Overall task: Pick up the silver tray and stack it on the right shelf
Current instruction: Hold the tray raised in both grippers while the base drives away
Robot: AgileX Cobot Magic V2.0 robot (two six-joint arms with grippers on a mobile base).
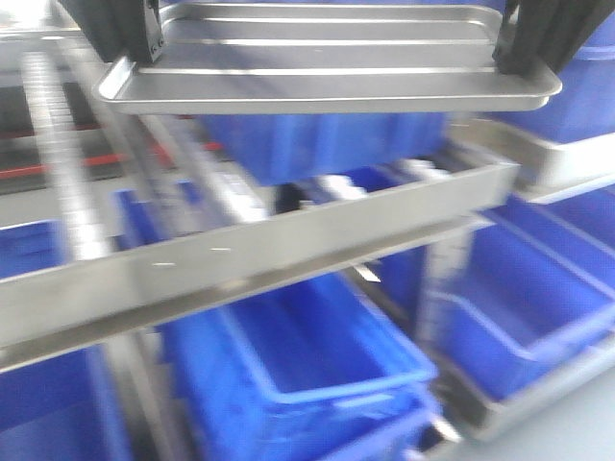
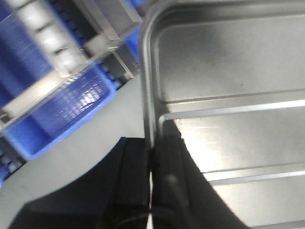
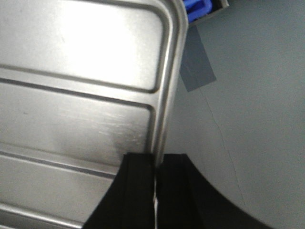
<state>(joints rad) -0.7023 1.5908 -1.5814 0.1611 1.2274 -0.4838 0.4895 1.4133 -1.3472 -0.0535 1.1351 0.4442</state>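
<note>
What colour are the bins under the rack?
The bins are blue; the front view shows them best.

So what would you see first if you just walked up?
The shiny tray is held up high at the top, pinched at each end by the left pincer and right pincer. Under it runs a steel bar, with bright blue bins below.

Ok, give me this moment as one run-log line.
left gripper: shut on silver tray rim | right gripper: shut on opposite rim | tray: held level, not yet on right shelf
</note>
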